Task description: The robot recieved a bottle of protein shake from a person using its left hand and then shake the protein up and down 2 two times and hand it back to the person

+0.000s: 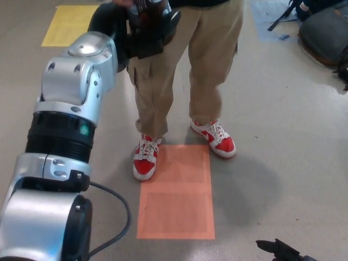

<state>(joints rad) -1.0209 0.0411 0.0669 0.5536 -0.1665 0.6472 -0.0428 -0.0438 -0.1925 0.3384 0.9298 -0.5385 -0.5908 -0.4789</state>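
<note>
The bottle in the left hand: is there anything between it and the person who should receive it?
Nothing visible. The left hand is closed on the bottle at the picture's top edge, directly in front of the person. The person's hand is right at the bottle's top.

Grey floor (pixel 293 125) is seen, kinda shiny; an orange mat (pixel 176 209) is laid centre; a yellow one (pixel 68 24) top left; dark bags (pixel 325 30) are dumped top right.

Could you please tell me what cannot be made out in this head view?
- Bottle: mostly cut off by the top edge; label unreadable.
- Left hand: its grip is partly hidden by the bottle and wrist.
- Right hand: only fingertips show at the bottom edge.
- Person: above the thighs, out of frame.
</note>
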